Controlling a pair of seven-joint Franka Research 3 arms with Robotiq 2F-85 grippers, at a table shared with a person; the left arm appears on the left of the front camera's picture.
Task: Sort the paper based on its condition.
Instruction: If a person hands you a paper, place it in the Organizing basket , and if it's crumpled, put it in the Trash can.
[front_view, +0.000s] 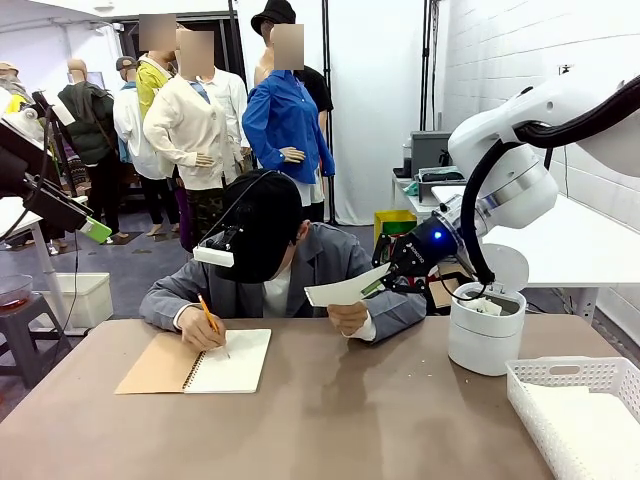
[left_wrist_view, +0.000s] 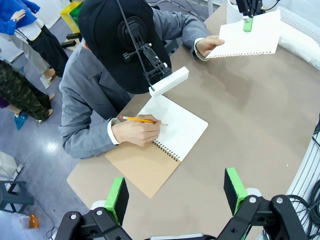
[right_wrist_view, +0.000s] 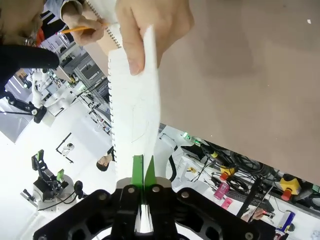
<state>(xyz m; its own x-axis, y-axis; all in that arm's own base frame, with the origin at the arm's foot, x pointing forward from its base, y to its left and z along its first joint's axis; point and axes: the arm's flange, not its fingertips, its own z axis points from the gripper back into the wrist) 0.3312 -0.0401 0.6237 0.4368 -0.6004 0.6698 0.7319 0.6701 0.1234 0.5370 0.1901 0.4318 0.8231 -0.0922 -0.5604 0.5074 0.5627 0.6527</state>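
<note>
The left hand (left_wrist_view: 176, 196) hangs released above the near edge of the surface (front_view: 350, 420), its green pads wide apart. The smooth brown top below it lies bare, giving open room across the lower middle of the front view. At the lower right a white plastic lattice basket (front_view: 545, 372) sits close to the surface's right edge. At the left of centre a spiral-bound notebook (front_view: 200, 362) lies open, its tan cover folded flat beside a white page. The person's writing hand (front_view: 200, 328) rests on that page with a yellow pencil (front_view: 207, 312). To the right a white round bin (front_view: 485, 345) stands upright, just behind the basket.

Above the surface, between notebook and bin, a flat paper sheet (right_wrist_view: 135, 100) is held in the air. It is thin and uncrumpled, with one perforated, ragged edge. The right hand (right_wrist_view: 143, 172) is clenched on one end of it, pads pressed together on the paper. The person's other hand (right_wrist_view: 150, 30) pinches the opposite end.
</note>
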